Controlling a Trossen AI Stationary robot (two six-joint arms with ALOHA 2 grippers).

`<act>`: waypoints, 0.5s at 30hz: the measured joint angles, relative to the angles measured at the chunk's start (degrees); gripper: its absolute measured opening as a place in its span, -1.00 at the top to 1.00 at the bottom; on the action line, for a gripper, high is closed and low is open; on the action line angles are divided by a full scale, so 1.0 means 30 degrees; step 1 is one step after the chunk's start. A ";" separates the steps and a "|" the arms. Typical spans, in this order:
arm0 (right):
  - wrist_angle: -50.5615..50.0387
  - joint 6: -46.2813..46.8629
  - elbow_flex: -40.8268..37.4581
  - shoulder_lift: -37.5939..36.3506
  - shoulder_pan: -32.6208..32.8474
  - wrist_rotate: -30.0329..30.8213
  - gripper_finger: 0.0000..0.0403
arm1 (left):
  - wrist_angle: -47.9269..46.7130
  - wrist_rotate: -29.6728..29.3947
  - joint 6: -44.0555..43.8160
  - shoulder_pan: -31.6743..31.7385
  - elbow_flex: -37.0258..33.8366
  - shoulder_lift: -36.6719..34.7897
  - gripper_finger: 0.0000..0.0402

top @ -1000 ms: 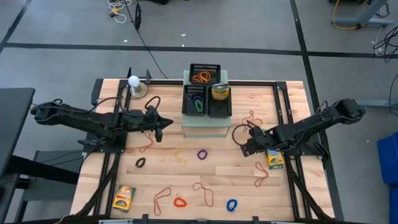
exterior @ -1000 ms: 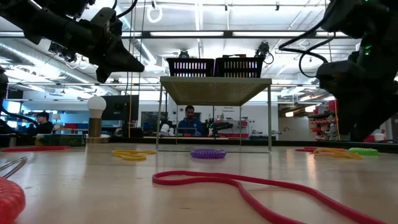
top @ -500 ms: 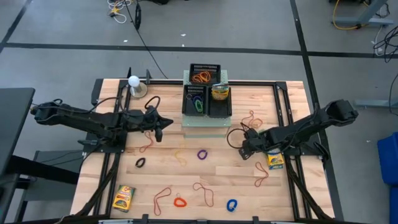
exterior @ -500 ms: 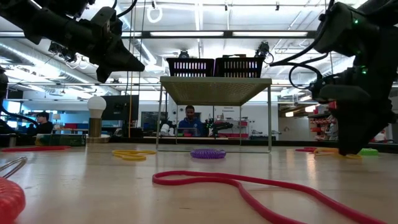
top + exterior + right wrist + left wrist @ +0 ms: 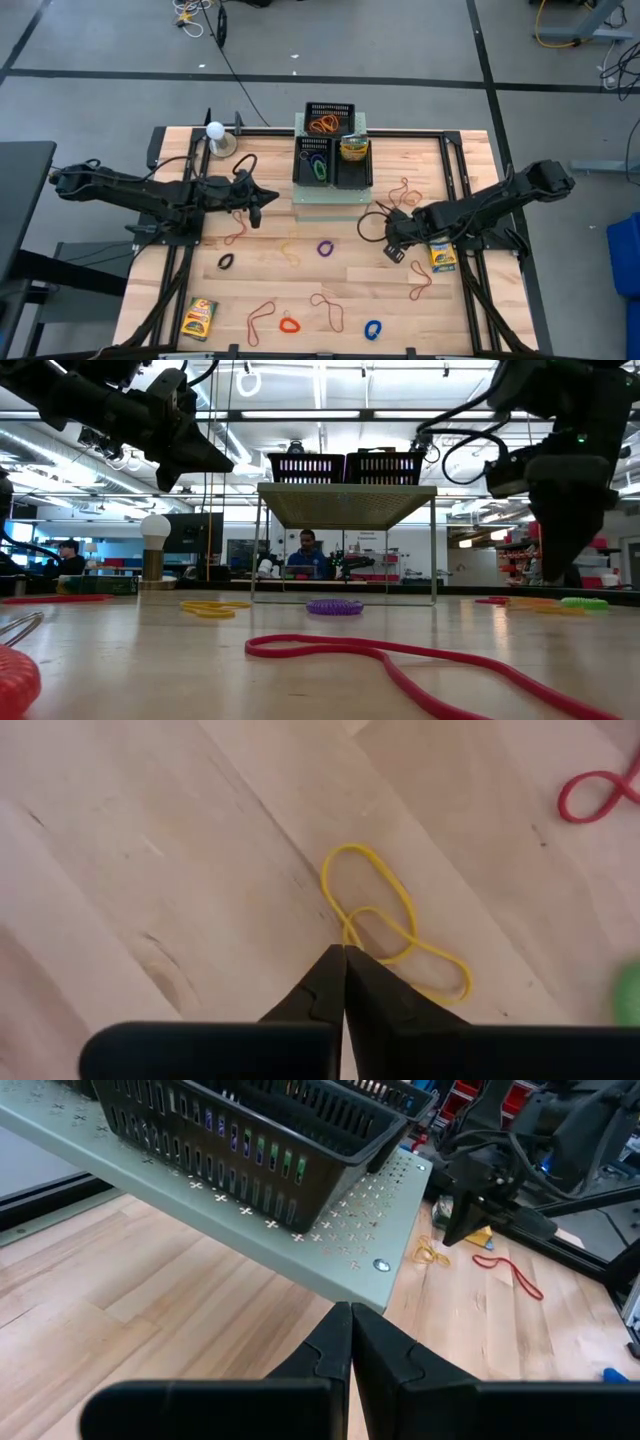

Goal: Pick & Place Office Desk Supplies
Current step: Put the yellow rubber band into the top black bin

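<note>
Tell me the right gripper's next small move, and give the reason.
Probably opening the fingers to take a fresh grasp. The right gripper is down at the wooden table with fingers shut at the yellow rubber band, but most of its loop lies flat ahead of the tips, so whether it is caught cannot be told.

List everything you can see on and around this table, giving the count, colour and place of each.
table: one, pale wood, under everything
perforated box: one, pale green, back centre
mesh trays: three, black, on the box
crayon boxes: two, yellow-green, front left and beside the right arm
thin rubber bands: several, orange-brown, scattered
yellow rubber bands: two, one at the right gripper's tips, one left of centre
thick loops: at least four, purple, black, red, blue, front half
bulb on stand: one, white, back left
person: one, beyond the table
left gripper: shut, raised over the left half
right gripper: shut, low, right of centre
</note>
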 joint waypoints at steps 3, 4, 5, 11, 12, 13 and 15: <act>-0.0030 0.0006 0.0014 0.0000 -0.0007 -0.0020 0.90 | 0.0012 0.0002 0.0002 0.0004 0.0000 0.0000 0.92; -0.0047 -0.0004 0.0014 0.0000 0.0000 -0.0029 0.89 | 0.0012 0.0003 0.0003 -0.0003 0.0000 0.0000 0.92; -0.0053 -0.0150 0.0014 0.0000 0.0000 -0.0075 0.87 | 0.0012 -0.0004 0.0003 0.0002 0.0000 0.0000 0.92; -0.0038 -0.3187 0.0014 0.0000 0.0051 -0.0510 0.48 | 0.0012 -0.0004 0.0003 -0.0003 0.0000 0.0000 0.92; -0.0030 -0.3880 0.0016 0.0032 0.0021 -0.0515 0.39 | 0.0012 0.0000 0.0003 -0.0002 0.0000 0.0000 0.92; 0.0035 -0.4615 0.0029 0.0156 -0.0089 -0.0518 0.29 | 0.0012 -0.0001 0.0003 0.0001 0.0000 0.0000 0.92; 0.0107 -0.5977 0.0029 0.0443 -0.0372 -0.0595 0.12 | 0.0031 -0.0001 0.0003 -0.0003 0.0000 0.0000 0.92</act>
